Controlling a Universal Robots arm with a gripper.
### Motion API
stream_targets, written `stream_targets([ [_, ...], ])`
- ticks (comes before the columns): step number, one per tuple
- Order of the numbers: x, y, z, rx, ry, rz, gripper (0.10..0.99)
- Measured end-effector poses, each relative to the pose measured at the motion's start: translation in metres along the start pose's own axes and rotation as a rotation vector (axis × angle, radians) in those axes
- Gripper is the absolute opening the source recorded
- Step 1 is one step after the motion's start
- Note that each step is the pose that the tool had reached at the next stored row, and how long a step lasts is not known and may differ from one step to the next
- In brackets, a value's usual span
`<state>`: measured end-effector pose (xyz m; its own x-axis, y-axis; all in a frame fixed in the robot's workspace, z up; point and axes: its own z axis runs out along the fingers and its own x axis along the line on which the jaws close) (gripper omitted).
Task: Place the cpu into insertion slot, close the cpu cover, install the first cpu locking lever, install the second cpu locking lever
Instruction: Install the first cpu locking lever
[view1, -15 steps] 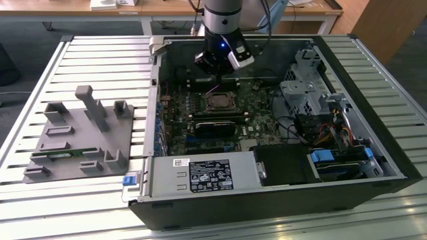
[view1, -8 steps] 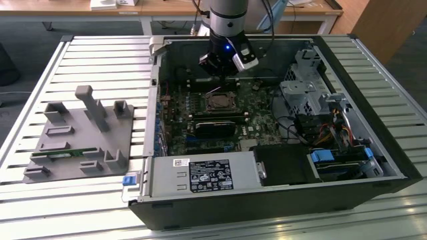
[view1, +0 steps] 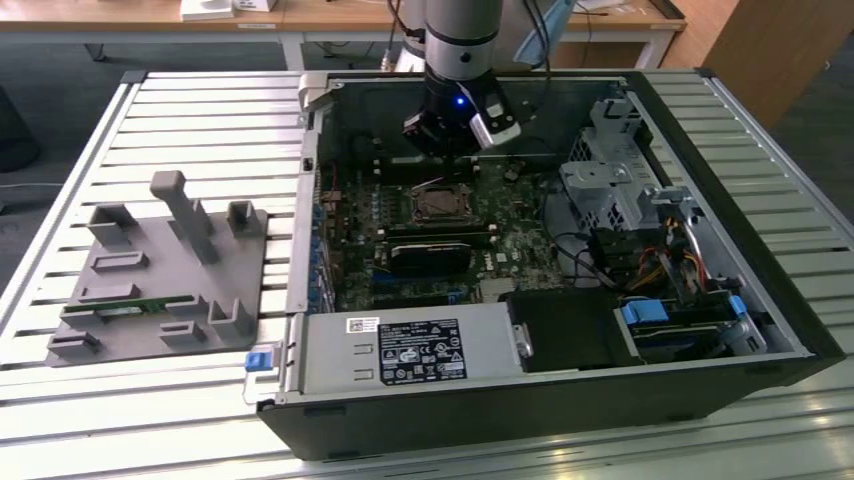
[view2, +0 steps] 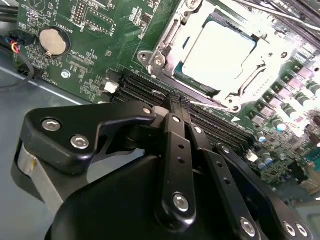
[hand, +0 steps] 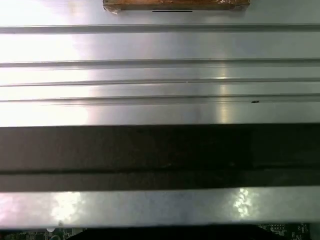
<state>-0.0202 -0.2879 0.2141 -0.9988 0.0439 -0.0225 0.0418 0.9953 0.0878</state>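
Observation:
In the second wrist view the cpu (view2: 220, 52) lies flat in the insertion slot (view2: 194, 83), its pale silver top showing. The silver cpu cover (view2: 162, 47) lies around it, with the chip showing through its square window. My gripper (view2: 176, 102) hangs just short of the socket, over the black memory slots. Its black fingers (view2: 172, 135) are pressed together with nothing between them. In the exterior view the gripper (view1: 441, 152) is inside the open computer case, just behind the insertion slot (view1: 441, 204). I cannot make out how the locking levers stand.
A long black module (view1: 434, 250) lies in front of the socket. A drive cage (view1: 614, 190) stands on the exterior view's right and a power supply (view1: 407, 350) at the front. A grey fixture plate (view1: 160, 270) with a green memory stick (view1: 134, 305) rests on the slatted table (hand: 160, 75).

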Motion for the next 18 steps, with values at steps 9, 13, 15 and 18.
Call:
stream_targets([
  [9, -0.0008, -0.0011, 0.0126, 0.000, 0.0019, 0.000, 0.106],
  [13, -0.0016, -0.0012, 0.0136, 0.001, 0.0035, 0.000, 0.106],
  [15, -0.0017, -0.0011, 0.0137, 0.000, 0.0034, 0.000, 0.106],
  [18, -0.0018, -0.0010, 0.0125, 0.000, 0.0034, 0.000, 0.106],
])
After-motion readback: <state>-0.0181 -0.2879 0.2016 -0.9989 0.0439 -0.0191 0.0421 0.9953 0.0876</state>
